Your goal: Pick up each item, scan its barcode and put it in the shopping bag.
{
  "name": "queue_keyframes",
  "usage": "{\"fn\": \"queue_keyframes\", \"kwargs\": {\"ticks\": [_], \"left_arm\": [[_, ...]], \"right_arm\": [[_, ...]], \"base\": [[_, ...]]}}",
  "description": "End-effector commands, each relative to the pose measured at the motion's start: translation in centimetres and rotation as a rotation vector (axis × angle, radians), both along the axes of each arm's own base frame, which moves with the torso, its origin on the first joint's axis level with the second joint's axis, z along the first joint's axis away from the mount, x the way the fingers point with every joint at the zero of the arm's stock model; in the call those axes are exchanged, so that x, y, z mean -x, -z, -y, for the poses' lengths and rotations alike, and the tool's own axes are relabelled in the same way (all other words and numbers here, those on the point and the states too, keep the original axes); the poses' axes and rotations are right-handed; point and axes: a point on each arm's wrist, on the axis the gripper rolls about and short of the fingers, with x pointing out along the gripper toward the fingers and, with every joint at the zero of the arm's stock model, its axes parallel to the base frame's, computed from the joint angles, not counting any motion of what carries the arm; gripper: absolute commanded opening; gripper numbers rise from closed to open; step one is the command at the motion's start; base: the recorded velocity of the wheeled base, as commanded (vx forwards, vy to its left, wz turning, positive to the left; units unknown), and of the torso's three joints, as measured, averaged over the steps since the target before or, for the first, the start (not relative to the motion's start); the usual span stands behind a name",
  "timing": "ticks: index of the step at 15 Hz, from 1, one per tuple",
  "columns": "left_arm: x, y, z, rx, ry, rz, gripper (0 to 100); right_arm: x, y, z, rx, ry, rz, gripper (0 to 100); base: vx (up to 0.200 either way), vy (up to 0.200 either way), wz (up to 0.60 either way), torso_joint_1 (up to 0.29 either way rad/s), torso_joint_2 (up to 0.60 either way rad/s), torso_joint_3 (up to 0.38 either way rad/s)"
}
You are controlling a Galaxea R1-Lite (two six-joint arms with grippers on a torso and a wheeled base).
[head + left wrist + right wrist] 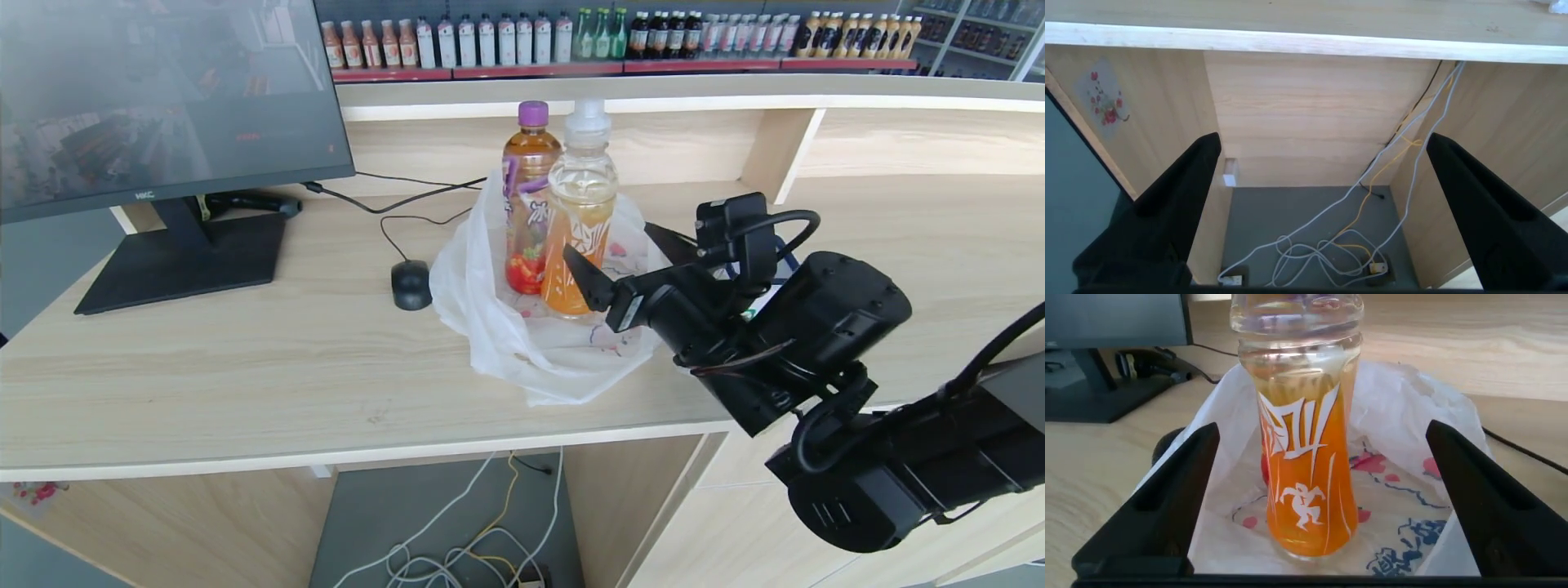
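Centre of frame, orange bottle (581, 220): stood upright in the shopping bag (506, 343) on the desk (204, 367).
Right tool (608, 238): held wide, empty, aimed at the bottle from its right; nearer arm.
Left tool (1323, 143): held wide, below the desk.

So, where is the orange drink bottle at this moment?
The orange drink bottle stands upright in the white shopping bag on the counter, mid head view; the purple-capped bottle is at its left, the open right gripper at its right.
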Motion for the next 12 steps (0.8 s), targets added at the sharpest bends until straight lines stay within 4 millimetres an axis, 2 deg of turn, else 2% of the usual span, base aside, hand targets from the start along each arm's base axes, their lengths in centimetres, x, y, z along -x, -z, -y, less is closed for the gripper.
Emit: {"fn": "queue_keyframes", "kwargs": {"ticks": [1,3,5,7,9,12], "left_arm": [[0.0,0.0,0.0,-0.001,0.0,0.001,100],[0.0,0.0,0.0,-0.018,0.002,-0.001,100],[0.0,0.0,0.0,-0.017,0.003,-0.001,100],[0.0,0.0,0.0,-0.015,0.002,-0.001,100],[0.0,0.0,0.0,-0.015,0.0,-0.001,100],[0.0,0.0,0.0,-0.015,0.002,-0.001,100]], "right_arm": [[3.3,-2.3,2.4,-0.023,0.001,0.033,100],[5.5,-4.3,4.4,-0.045,0.007,0.065,100],[7.7,-4.6,5.9,-0.026,0.0,0.045,100],[8.2,-3.9,6.3,-0.017,-0.009,0.034,100],[7.8,-4.4,6.9,-0.026,0.016,0.066,100],[7.8,-4.7,6.9,-0.019,0.021,0.092,100]], "base": [[0.0,0.0,0.0,0.0,0.0,0.0],[0.0,0.0,0.0,0.0,0.0,0.0],[0.0,0.0,0.0,0.0,0.0,0.0],[0.0,0.0,0.0,0.0,0.0,0.0],[0.0,0.0,0.0,0.0,0.0,0.0],[0.0,0.0,0.0,0.0,0.0,0.0]]}}
